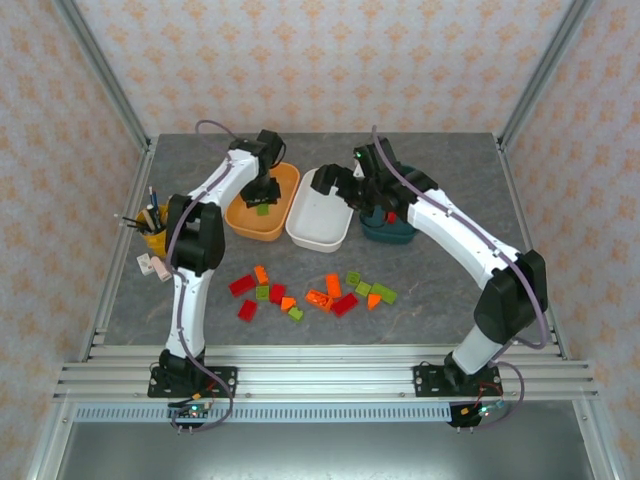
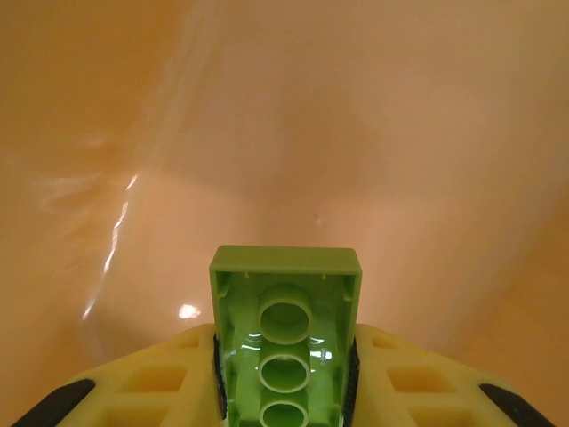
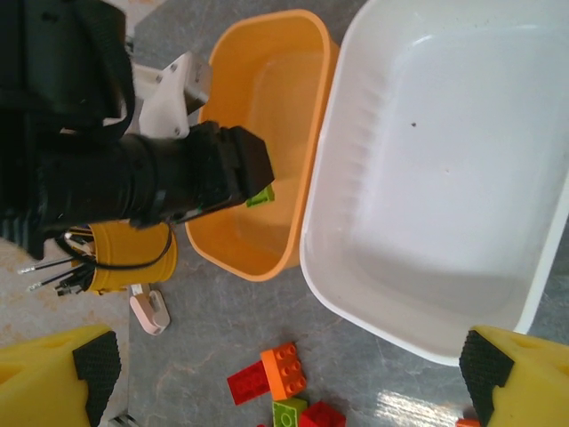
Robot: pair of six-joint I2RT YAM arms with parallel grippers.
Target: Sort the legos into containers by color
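Lime brick (image 2: pixel 286 331) sits pinched between left fingers (image 2: pixel 156 384) over the orange tub (image 2: pixel 373 133); right fingers (image 3: pixel 49 378) spread.

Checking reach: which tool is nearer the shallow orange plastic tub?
Left. The left tool, gripping a lime green brick, is inside the orange tub; the right tool hovers over the white plastic tub.

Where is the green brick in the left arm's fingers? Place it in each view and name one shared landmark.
Top external: the green brick is inside the orange tub, under the left arm.
Left wrist: bottom centre, clamped between the yellow fingers.
Right wrist: a green sliver left of centre, under the left arm.
Shared landmark: the orange tub.
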